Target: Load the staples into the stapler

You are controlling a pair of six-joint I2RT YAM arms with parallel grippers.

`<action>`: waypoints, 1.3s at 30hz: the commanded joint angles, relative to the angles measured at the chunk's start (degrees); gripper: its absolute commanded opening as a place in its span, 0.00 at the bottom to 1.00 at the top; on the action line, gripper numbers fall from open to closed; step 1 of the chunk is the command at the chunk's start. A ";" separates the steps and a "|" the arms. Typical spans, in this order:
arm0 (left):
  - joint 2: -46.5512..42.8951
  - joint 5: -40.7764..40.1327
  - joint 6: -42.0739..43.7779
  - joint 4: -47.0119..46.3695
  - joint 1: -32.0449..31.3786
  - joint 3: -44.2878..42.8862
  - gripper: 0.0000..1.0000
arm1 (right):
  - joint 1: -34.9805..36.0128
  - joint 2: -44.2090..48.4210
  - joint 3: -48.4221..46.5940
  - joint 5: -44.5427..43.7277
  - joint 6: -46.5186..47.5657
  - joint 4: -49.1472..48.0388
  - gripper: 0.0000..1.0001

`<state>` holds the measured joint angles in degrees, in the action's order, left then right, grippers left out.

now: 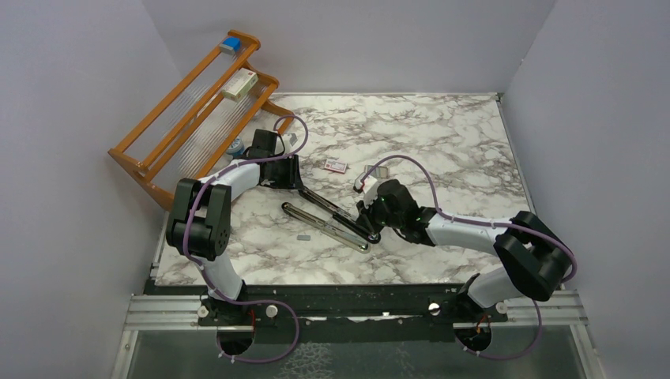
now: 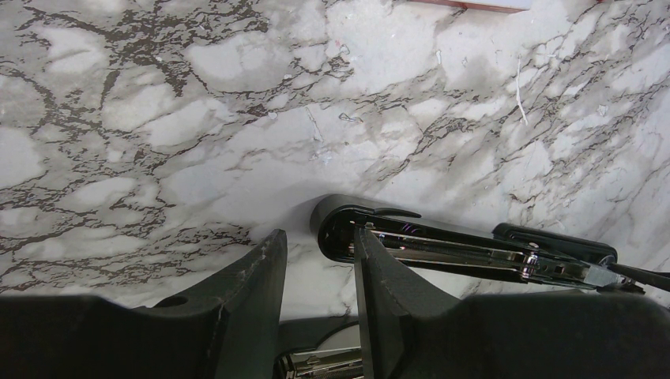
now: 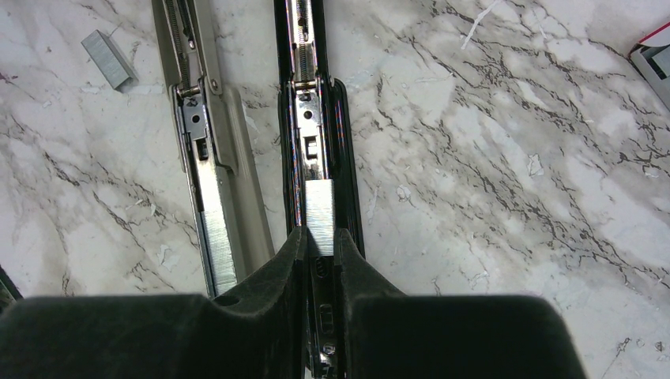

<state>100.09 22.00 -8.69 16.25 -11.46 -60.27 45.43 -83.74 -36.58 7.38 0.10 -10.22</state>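
The black stapler (image 1: 340, 213) lies open and slanted mid-table, its silver rail (image 3: 312, 103) facing up. A strip of staples (image 3: 320, 209) sits in the rail. My right gripper (image 3: 320, 237) (image 1: 370, 229) is shut on the strip's near end, over the rail. My left gripper (image 1: 294, 180) (image 2: 318, 233) is at the stapler's (image 2: 442, 245) far end. Its jaws are partly closed, one finger (image 2: 371, 268) against the rounded black end, and a chrome part spans the gap low between them. Another loose strip (image 3: 109, 59) (image 1: 303, 234) lies on the marble.
A light grey stapler-like tool (image 1: 328, 229) (image 3: 209, 158) lies open beside the stapler, staples in its rail. A red-and-white packet (image 1: 336, 165) and a grey tray (image 1: 368, 174) sit behind. At the back left an orange rack (image 1: 197, 110) holds a pale box (image 1: 239, 84).
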 commanded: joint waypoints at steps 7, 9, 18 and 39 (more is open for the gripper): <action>1.51 -2.60 1.35 2.01 0.12 -0.26 0.39 | 0.36 -1.75 -1.05 2.02 -0.14 2.50 0.15; 1.44 -2.63 1.37 2.03 0.13 -0.25 0.39 | 0.36 -2.05 -1.38 2.03 -0.24 2.74 0.15; 1.43 -2.66 1.34 1.99 0.13 -0.28 0.39 | 0.36 -2.90 -3.18 2.11 -0.20 4.82 0.17; 1.59 -2.54 1.38 1.98 0.13 -0.29 0.39 | 0.33 -2.14 -4.56 3.17 -2.49 7.76 0.28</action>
<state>100.09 22.00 -8.69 16.25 -11.46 -60.27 45.43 -85.60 -40.16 8.78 -1.78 -5.23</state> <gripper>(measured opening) 0.395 0.265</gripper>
